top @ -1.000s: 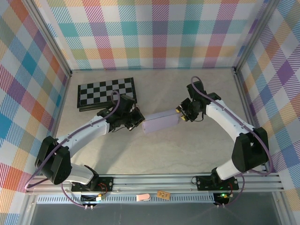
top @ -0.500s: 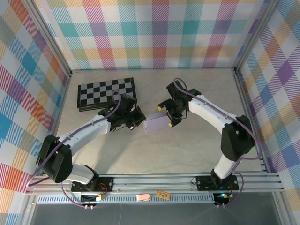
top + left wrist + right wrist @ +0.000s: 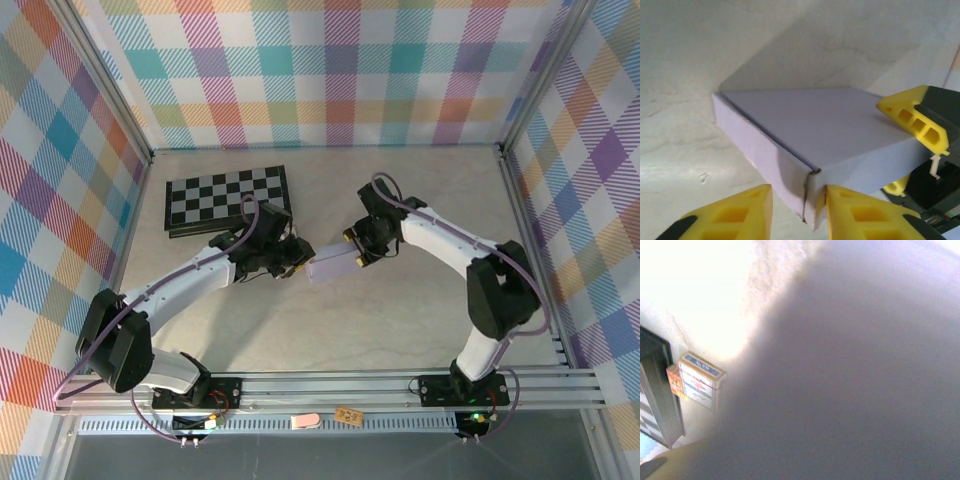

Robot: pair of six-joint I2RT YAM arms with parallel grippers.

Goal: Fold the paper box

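- Top external view: the paper box (image 3: 330,268) is up off the tabletop (image 3: 430,195) about midway between the arms, well short of the checkerboard (image 3: 228,197). The left end effector (image 3: 292,258) is at its left end and the right end effector (image 3: 352,255) at its right end.
- Left wrist view: the box reads as a shallow closed shape, lavender on top, with a seam gaping slightly at the near corner. The left fingertips (image 3: 740,212) are spread either side of that corner and are not clamping it. One yellow finger (image 3: 912,117) of the right end effector lies over the far top edge and another sits lower beside the end wall. Whether they pinch the card I cannot tell.
- To do this step well, I judge the corner seam should be pressed flush while the far end is held steady, with gentle pressure so the thin card does not crease.
- Right wrist view: blurred lavender card sits close to the lens, and a small card pack (image 3: 697,380) lies on the tabletop beyond.
- Contents: the box's inside is hidden.
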